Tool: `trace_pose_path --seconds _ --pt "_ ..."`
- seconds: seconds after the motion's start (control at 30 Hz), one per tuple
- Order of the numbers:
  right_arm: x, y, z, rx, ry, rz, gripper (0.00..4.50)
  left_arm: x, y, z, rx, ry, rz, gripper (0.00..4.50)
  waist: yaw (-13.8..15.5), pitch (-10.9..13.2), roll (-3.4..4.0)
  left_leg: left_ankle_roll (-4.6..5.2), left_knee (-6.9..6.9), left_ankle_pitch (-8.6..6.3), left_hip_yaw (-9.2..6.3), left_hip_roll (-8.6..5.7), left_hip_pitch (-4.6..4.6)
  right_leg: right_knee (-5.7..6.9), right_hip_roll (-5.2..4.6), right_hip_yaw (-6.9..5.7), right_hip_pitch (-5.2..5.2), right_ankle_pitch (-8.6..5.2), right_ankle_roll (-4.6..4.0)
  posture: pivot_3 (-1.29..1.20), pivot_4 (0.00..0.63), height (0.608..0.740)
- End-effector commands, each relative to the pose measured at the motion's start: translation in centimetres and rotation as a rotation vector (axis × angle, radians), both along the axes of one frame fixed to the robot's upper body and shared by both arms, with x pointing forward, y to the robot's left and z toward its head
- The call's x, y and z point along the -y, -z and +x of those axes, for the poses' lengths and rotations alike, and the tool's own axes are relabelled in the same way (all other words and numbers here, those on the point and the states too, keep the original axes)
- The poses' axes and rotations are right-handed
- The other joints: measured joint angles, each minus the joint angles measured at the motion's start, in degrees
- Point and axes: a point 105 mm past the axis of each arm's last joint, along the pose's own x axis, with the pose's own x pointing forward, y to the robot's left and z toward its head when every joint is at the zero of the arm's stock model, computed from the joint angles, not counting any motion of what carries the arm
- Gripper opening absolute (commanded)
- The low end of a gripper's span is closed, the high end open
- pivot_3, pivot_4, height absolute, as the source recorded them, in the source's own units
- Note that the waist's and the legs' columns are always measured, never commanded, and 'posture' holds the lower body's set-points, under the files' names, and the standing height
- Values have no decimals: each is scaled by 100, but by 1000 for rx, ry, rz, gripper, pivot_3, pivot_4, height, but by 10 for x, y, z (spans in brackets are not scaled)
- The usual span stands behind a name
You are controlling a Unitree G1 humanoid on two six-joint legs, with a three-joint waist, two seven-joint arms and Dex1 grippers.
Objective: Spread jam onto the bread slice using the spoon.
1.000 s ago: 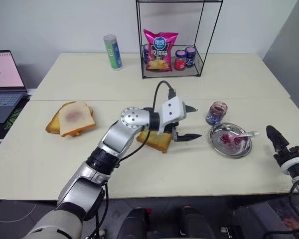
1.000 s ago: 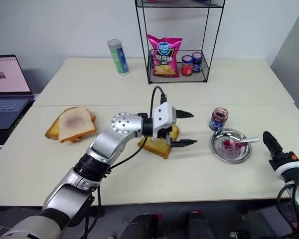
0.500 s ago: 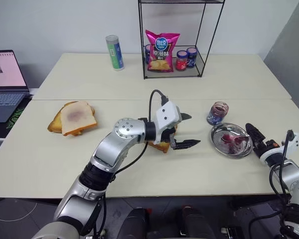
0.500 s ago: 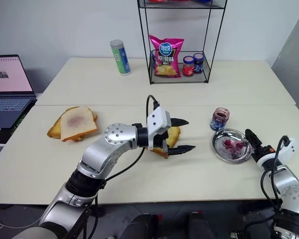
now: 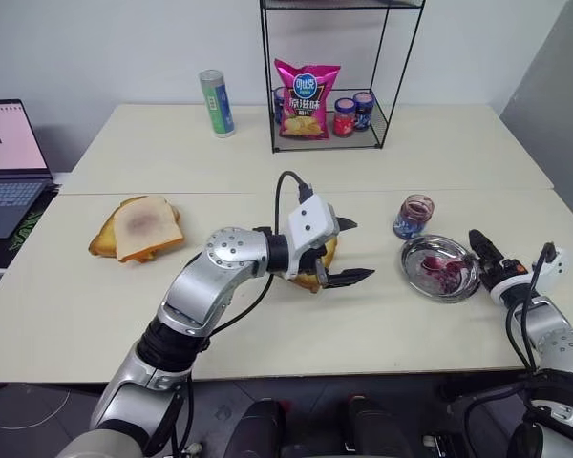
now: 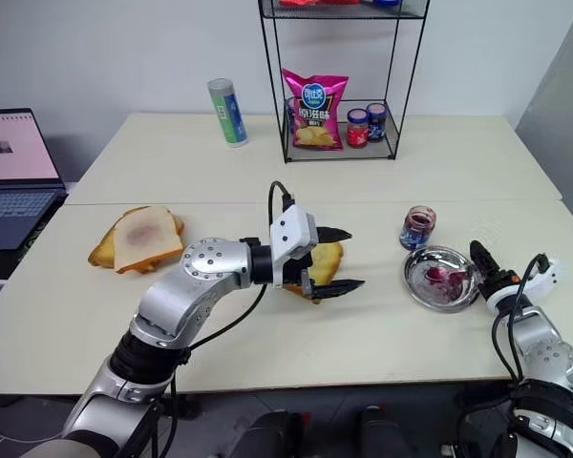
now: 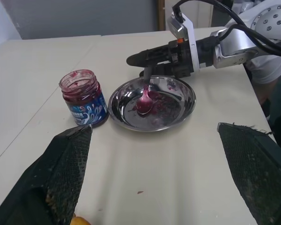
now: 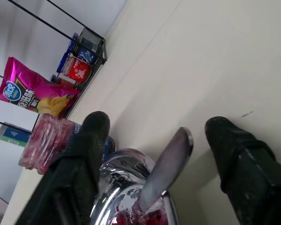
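Straddling the spoon (image 8: 164, 164) handle, the right fingers (image 8: 239, 154) stand apart, not yet pinching; its stained bowl rests in the dish (image 7: 178, 110), right on the bench (image 5: 267, 324). Best squeeze squarely on the handle, I'd say, before lifting. Left fingers (image 7: 61, 173) gape wide, holding nothing, just beside the bread (image 6: 327, 256) mid-bench. An open jar (image 7: 82, 98) stands beside the dish, a possible snag.
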Motion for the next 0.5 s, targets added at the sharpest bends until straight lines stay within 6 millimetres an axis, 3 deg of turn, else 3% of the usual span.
trace_pose_path --seconds 0.03,0.17,0.4,0.5 --pt "2 -3 -1 16 -14 -8 2493 -2 -9 0 41 4 -20 4500 0 0 0 0 0 0 0 0 0 0 0 0 0 0 0 0 150 740" --pt "1 -2 -2 13 -28 -20 1500 -5 -9 1 45 2 -18 4500 3 0 -1 0 0 0 0 -1 1 0 0 0 2 0 1 0 150 740" --pt "17 -13 -3 35 6 -51 66 -3 -6 0 49 1 -26 4500 24 0 -1 6 18 -3 3 -2 1 -1 -3 -1 8 6 7 0 150 740" --pt "13 -25 -5 58 -37 -76 5 -10 -9 5 54 -30 -33 4500 52 0 0 11 28 -6 -3 -3 -5 -1 -3 -1 10 6 7 0 150 740"
